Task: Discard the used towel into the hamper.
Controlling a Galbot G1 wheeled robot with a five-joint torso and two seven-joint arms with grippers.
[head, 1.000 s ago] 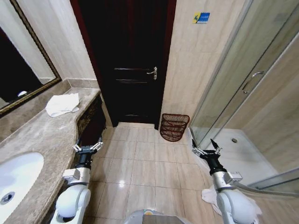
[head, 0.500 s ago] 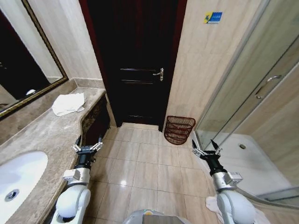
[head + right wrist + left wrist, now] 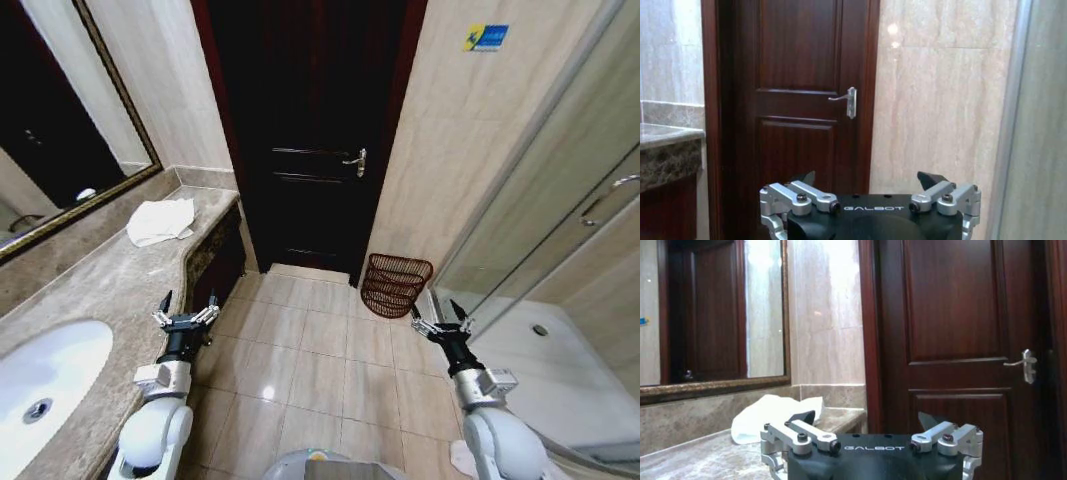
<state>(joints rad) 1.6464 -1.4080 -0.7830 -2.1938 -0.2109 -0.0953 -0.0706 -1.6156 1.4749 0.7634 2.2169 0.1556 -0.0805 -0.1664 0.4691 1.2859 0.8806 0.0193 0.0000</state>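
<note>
A crumpled white towel (image 3: 162, 221) lies on the marble counter (image 3: 95, 290) near its far end, by the wall; it also appears as the white towel (image 3: 770, 415) beyond my left gripper. The reddish-brown openwork hamper (image 3: 395, 284) stands on the floor right of the dark door, against the tiled wall. My left gripper (image 3: 187, 312) is held open and empty beside the counter's front edge, well short of the towel. My right gripper (image 3: 437, 316) hangs open and empty just in front of and right of the hamper. Both grippers (image 3: 867, 420) (image 3: 867, 178) point toward the door.
A dark wooden door (image 3: 315, 140) with a metal handle (image 3: 355, 160) is straight ahead. A white sink (image 3: 45, 385) is set in the counter at near left, under a framed mirror (image 3: 60, 150). A glass shower enclosure (image 3: 560, 230) stands on the right. Beige tiled floor (image 3: 310, 360) lies between.
The whole picture has shifted rightward and down as the camera turned left. Both arms keep their pose, grippers open.
</note>
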